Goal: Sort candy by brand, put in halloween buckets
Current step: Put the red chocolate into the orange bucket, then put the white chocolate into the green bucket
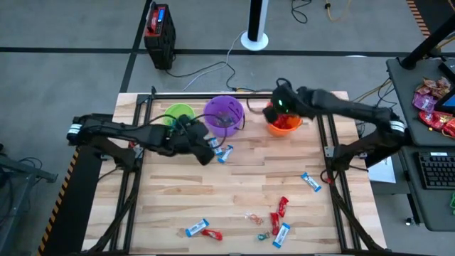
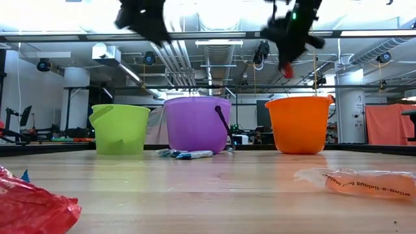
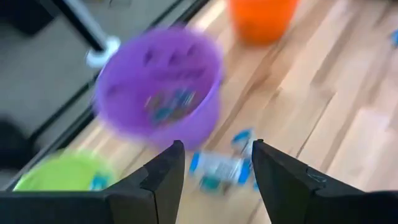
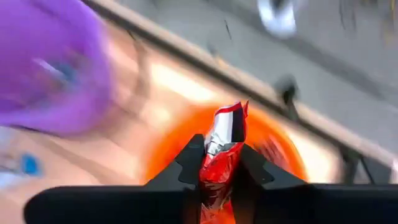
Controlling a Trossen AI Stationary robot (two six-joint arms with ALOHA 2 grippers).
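left wrist view blurred: contents of the purple bucket [image 3: 158, 87] read only as blue flecks, brand not legible. the blue-and-white candy [image 3: 219, 169] beside it is smeared, count uncertain. green bucket [image 3: 59, 174] cut off by the frame edge. right wrist view: orange bucket [image 4: 273, 149] partly hidden behind the red candy [image 4: 222, 155] and the gripper. low view: both arms cropped at the top.
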